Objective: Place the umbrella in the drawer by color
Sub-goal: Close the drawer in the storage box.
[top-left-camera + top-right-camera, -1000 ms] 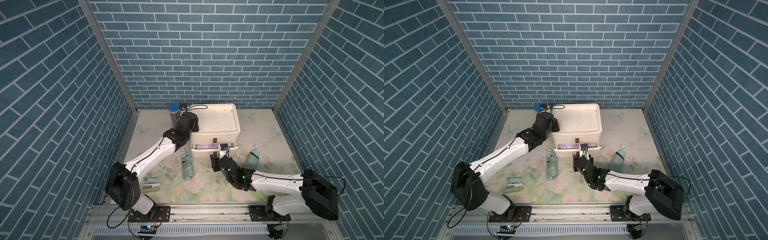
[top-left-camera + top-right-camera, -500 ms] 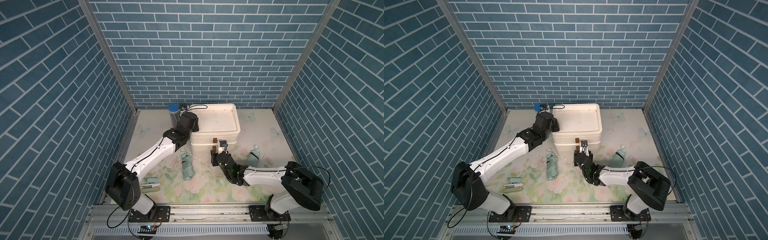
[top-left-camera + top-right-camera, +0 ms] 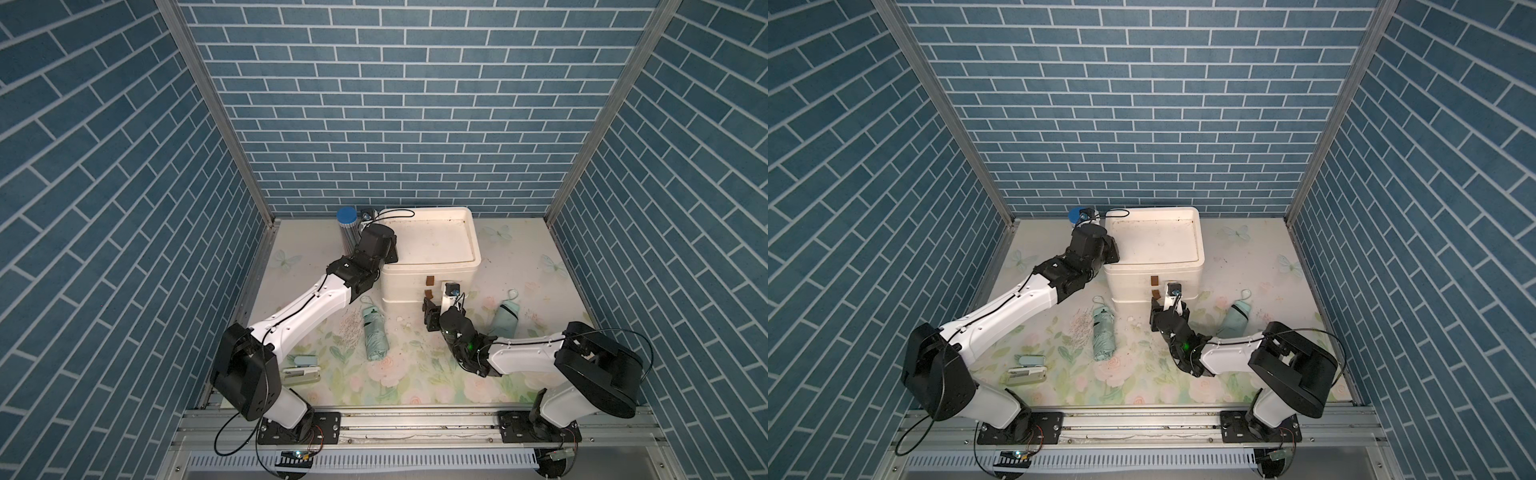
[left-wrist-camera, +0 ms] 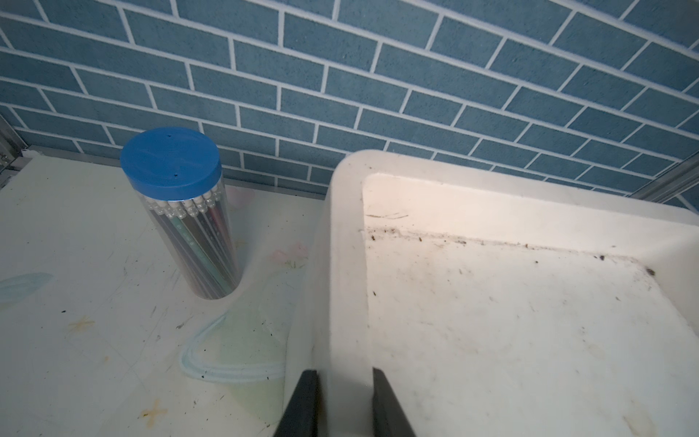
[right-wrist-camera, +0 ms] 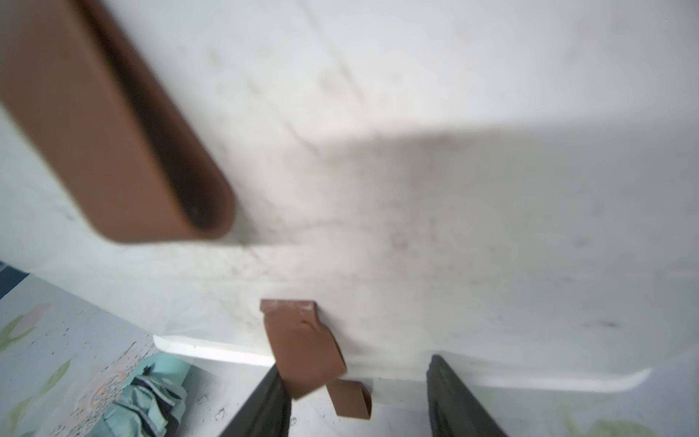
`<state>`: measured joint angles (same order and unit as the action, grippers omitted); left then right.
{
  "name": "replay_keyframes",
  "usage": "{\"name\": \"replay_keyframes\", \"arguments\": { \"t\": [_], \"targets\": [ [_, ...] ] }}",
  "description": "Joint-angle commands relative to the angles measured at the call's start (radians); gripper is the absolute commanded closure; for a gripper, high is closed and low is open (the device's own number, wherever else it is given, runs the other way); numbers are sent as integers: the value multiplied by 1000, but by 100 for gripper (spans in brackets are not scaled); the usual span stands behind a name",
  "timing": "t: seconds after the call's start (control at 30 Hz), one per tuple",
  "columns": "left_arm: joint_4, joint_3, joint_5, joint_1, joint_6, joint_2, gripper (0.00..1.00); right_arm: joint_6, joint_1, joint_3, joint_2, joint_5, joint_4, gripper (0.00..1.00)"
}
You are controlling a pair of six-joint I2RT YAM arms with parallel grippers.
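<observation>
A white drawer unit (image 3: 419, 286) stands at the back with its drawers pushed in; three brown strap handles (image 5: 302, 340) mark the front. One mint umbrella (image 3: 375, 332) lies folded on the mat left of the unit, and another mint umbrella (image 3: 505, 318) lies to its right. My right gripper (image 5: 355, 365) is open right at the unit's front, and the middle strap hangs against one finger (image 5: 264, 397). In a top view the right gripper (image 3: 430, 309) is held above the mat. My left gripper (image 4: 344, 378) is shut on the unit's top rim (image 4: 346, 265).
A clear pencil tube with a blue lid (image 3: 347, 226) stands beside the unit's back left corner. A small pale case and stapler (image 3: 301, 370) lie near the front left. Brick walls close in three sides, and a metal rail (image 3: 415, 419) runs along the front.
The drawer that stood open with something purple inside is now pushed shut. My right gripper moved in toward the unit's front and its jaws widened a little. The left arm has not moved.
</observation>
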<state>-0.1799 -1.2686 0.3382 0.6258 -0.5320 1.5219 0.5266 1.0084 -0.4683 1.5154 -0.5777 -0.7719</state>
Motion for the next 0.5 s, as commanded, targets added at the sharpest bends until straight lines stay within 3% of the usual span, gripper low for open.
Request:
{"name": "replay_keyframes", "arguments": {
  "t": [0.0,0.17,0.47],
  "targets": [
    [-97,36,-143,38,-122,64,100,27,-14,88,-62,127,-125,42],
    [-90,41,-139,40,-163,82,100,157,-55,187,-60,326,-256,44],
    [-89,55,-132,38,-172,74,100,239,-93,262,91,384,-569,43]
  ]
}}
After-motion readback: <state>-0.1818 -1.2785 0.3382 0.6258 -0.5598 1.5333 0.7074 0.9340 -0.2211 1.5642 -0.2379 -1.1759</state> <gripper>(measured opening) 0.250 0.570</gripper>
